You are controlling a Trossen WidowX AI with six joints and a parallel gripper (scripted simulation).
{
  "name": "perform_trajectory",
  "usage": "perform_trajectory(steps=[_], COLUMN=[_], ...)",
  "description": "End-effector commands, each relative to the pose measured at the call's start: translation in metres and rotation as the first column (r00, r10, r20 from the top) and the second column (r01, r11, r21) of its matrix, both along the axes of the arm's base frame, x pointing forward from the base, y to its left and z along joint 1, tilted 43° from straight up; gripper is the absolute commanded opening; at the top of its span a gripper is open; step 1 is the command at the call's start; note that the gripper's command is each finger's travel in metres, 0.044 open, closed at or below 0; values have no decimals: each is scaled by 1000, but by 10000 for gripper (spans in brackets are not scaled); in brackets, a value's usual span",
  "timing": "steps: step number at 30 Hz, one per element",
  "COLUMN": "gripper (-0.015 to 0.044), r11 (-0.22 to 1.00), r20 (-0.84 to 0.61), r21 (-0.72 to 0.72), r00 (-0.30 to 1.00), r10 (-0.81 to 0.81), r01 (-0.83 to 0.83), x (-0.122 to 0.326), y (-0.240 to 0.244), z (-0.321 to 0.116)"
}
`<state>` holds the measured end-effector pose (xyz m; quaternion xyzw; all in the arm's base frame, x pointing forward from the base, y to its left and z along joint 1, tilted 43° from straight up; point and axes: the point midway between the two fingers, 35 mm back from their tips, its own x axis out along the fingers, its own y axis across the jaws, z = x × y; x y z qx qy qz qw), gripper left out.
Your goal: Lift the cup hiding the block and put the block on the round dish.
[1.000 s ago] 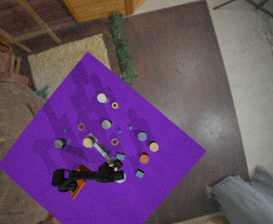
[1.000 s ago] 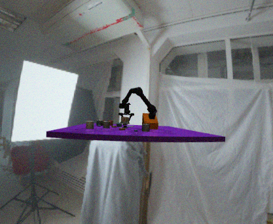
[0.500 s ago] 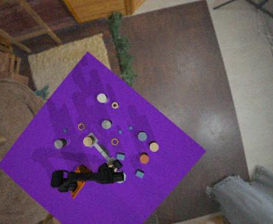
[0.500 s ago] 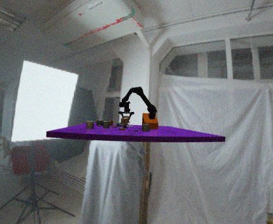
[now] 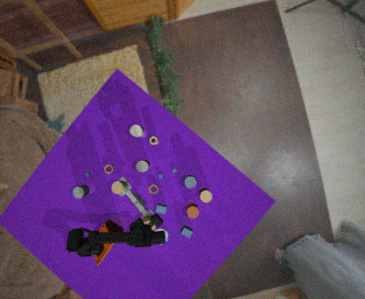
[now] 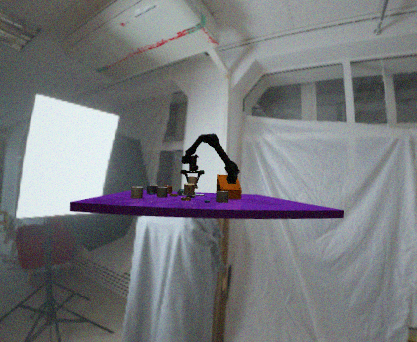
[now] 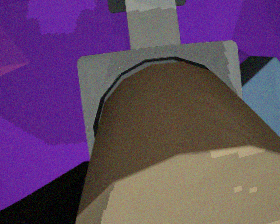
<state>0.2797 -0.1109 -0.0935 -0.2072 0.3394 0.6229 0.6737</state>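
My gripper (image 5: 150,222) (image 6: 192,178) is shut on a tan cup (image 5: 147,222) (image 6: 192,180) (image 7: 191,115). The cup is raised above the near end of the grey balance (image 5: 134,200) (image 7: 153,30). Its square end plate (image 7: 87,75) shows behind the cup in the wrist view; the cup hides the middle of the plate. No block can be seen there. The other tan cup (image 5: 118,188) (image 6: 189,189) stands on the far end. The pale round dish (image 5: 166,236) shows only as an edge beside the arm in the top view; the arm covers the rest.
Blue blocks (image 5: 161,208) (image 5: 186,232) lie near the held cup; one also shows in the wrist view (image 7: 272,97). An orange cylinder (image 5: 193,211), a tan one (image 5: 206,195) and several grey ones stand around. Gold rings (image 5: 150,192) lie nearby. An orange wedge (image 5: 101,257) is under the arm.
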Motion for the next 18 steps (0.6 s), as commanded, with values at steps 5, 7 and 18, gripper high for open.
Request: perform_trajectory(steps=[5,7,18], gripper=[0,0,0], r11=[999,999,999], r20=[17,17,17], r21=[-37,-37,-37], r00=[1000,1000,1000], r10=[0,0,0], r01=[0,0,0], x=[3,2,2], y=[-18,-20,-29], z=[7,9,20])
